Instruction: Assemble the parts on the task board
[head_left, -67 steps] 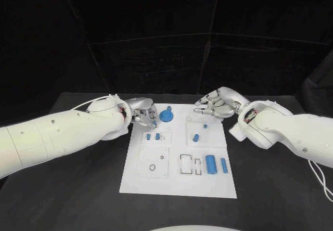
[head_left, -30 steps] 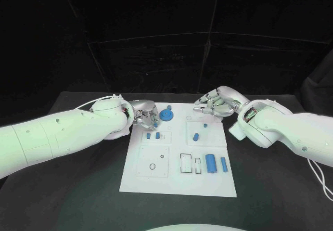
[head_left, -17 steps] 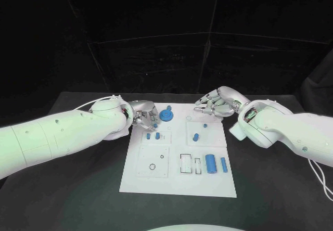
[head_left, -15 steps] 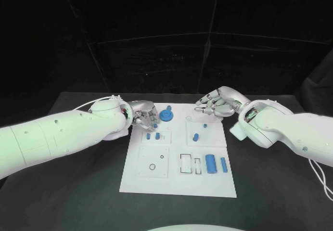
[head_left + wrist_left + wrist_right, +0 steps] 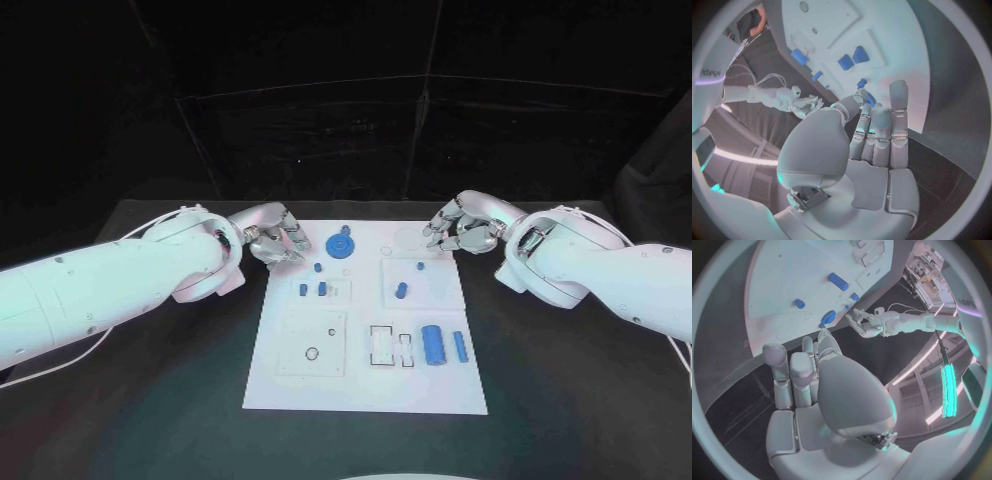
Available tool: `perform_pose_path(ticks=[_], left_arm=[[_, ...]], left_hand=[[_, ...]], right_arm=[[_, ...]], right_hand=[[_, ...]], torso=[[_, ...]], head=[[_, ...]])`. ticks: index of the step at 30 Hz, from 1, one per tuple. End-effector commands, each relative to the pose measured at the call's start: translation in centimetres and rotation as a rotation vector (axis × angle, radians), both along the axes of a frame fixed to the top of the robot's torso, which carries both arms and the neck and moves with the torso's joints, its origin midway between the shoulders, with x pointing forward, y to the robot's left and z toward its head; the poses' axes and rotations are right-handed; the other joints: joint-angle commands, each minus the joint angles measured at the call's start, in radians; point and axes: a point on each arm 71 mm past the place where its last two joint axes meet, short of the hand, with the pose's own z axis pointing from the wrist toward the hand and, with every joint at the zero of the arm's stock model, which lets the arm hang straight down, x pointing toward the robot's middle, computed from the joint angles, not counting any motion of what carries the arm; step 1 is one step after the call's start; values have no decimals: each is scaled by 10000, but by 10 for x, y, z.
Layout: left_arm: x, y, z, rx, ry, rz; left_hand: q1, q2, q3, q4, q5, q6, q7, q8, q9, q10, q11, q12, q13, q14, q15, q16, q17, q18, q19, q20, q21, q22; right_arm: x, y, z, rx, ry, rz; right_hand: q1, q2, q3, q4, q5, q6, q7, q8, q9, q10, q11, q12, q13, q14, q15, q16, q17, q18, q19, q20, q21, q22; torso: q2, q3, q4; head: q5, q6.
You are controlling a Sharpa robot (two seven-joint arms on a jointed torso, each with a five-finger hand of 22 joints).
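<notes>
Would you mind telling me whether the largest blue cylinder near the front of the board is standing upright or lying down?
Lying down. In the head view the blue cylinder shows its long side flat on the task board, beside a thinner blue part.

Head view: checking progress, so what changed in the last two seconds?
Mostly the camera shifted. The right hand seems to have drawn back slightly towards the task board's right edge. The left hand stays at its left edge; the blue parts lie as before, none taken up.
</notes>
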Motion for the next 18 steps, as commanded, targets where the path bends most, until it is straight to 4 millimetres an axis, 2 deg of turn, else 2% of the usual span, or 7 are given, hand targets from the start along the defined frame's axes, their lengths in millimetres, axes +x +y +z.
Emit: perform_pose_path(ticks=[1, 4, 6, 8, 15, 18], left_arm=[[-1, 7, 14, -4866, 961, 450], [-4, 16, 17, -6356, 1362, 559], [-6, 22, 20, -7318, 1619, 703], [-8, 25, 21, -7919, 1780, 808], [-14, 28, 24, -9055, 2094, 984], [-16, 28, 24, -9232, 2119, 976]], left_hand=[[130, -18, 52, -38, 23, -13, 76, -7, -46, -111, 16, 118, 15, -714, 44, -821, -1012, 100, -415, 52, -367, -223], [113, -26, -21, -52, 20, -43, 95, -29, -63, -198, 39, 179, 14, -963, 82, -967, -1142, 105, -631, 92, -523, -300], [102, -10, -74, -52, 22, -62, 101, -41, -68, -205, 44, 244, 23, -1068, 94, -1018, -1207, 109, -723, 112, -591, -336], [86, 10, -111, -43, 21, -71, 103, -47, -70, -142, 39, 325, 42, -1107, 96, -1027, -1243, 113, -759, 121, -620, -354], [49, 96, -177, -16, 22, -34, 90, -27, -63, 176, -9, 612, 104, -1151, 72, -1005, -1327, 129, -793, 121, -665, -389], [38, 108, -192, -13, 22, -22, 87, -21, -62, 226, -19, 664, 110, -1156, 66, -996, -1347, 130, -795, 117, -673, -397]], right_arm=[[-3, 4, 1, -2544, -1092, 545], [-3, 7, 1, -3158, -1496, 641], [-3, 11, 1, -3528, -1750, 691], [-3, 13, 1, -3711, -1865, 730], [-2, 24, -4, -4059, -1816, 943], [-2, 29, -7, -4157, -1678, 1070]], right_hand=[[81, -71, -5, 79, -72, 85, 7, -94, -22, 82, 37, -317, -393, 108, 32, -3, 42, 66, 100, 18, 69, 65], [74, -116, -15, 135, -133, 64, 20, -191, -34, 77, 65, -535, -681, 114, 58, 0, 45, 62, 119, 34, 88, 100], [102, -137, 8, 173, -208, 50, 52, -290, -35, 85, 98, -731, -970, 140, 90, 69, 118, 43, 184, 58, 152, 201], [133, -143, 43, 192, -305, 38, 85, -360, -36, 101, 122, -847, -1161, 145, 113, 87, 133, 38, 207, 75, 176, 237], [313, -129, 249, 190, -514, 7, 159, -544, -36, 151, 191, -1139, -1658, 195, 173, 268, 312, 3, 331, 110, 318, 451], [386, -137, 349, 183, -546, 7, 179, -609, -35, 183, 210, -1248, -1848, 217, 192, 366, 408, -16, 392, 119, 395, 563]], torso=[[25, 2, -13], [17, 7, -3], [19, 9, 10], [21, -3, 17], [23, -12, 7], [25, -5, 5]], head=[[-104, 66], [-125, 69], [-187, 92], [-199, 99], [-198, 115], [-201, 104]])
